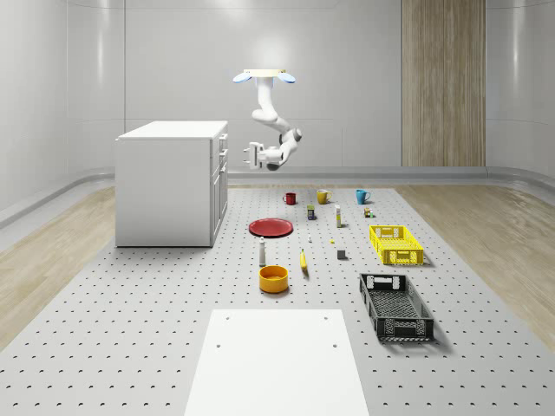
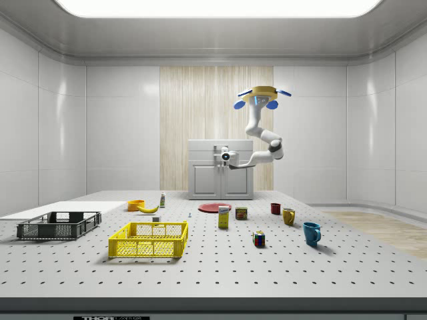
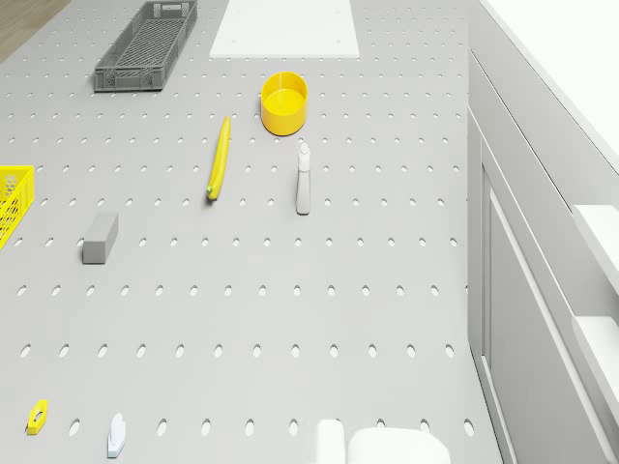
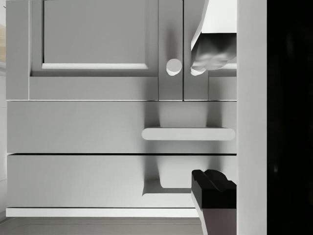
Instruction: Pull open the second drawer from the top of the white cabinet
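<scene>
The white cabinet (image 1: 169, 182) stands at the whole-scene view's left, its drawers facing right. I hover as a drone (image 1: 263, 76) in the air beside that front, arm bent down toward it. My gripper (image 1: 251, 155) is open at drawer height, a short gap from the front. In the wrist view the picture is upside down: doors above, two drawer fronts below. The second drawer's bar handle (image 4: 188, 133) lies between my white finger (image 4: 212, 54) and black pad (image 4: 212, 188), untouched. The black pad partly hides the top drawer's handle (image 4: 164, 188). Both drawers look shut.
On the perforated floor right of the cabinet lie a red plate (image 1: 270, 227), a bottle (image 1: 262, 252), a banana (image 1: 303, 260), an orange bowl (image 1: 273, 278), mugs (image 1: 323, 197), a yellow crate (image 1: 395, 243) and a black crate (image 1: 395, 306). A white board (image 1: 276, 360) lies in front.
</scene>
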Tool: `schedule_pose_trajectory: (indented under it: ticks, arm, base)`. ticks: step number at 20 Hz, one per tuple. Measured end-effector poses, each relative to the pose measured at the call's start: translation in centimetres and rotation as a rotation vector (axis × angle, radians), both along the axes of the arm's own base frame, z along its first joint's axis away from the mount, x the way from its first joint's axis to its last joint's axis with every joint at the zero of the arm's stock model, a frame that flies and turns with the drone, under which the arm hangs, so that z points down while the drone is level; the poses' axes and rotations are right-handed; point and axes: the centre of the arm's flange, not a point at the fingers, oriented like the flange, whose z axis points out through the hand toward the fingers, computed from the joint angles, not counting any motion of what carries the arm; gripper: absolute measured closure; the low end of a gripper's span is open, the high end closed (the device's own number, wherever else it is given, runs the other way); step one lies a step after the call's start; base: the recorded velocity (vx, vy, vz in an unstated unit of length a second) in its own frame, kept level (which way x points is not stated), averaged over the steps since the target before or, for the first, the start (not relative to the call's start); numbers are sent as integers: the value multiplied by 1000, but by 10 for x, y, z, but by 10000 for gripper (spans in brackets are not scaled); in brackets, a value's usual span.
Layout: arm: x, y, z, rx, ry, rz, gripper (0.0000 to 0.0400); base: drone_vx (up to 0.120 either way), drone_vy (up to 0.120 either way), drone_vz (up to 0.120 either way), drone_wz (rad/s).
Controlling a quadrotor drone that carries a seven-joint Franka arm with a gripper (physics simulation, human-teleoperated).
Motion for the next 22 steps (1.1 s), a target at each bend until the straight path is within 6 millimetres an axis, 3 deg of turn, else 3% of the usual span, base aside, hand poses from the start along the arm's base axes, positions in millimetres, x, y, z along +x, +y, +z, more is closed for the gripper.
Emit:
schedule_pose_trajectory:
  ticks: [10,22]
  arm:
    - [0,47,0,0,0,0,100]
    - [0,60,-16,1,0,0,100]
  base:
    - [0,0,0,0]
    - [0,0,0,0]
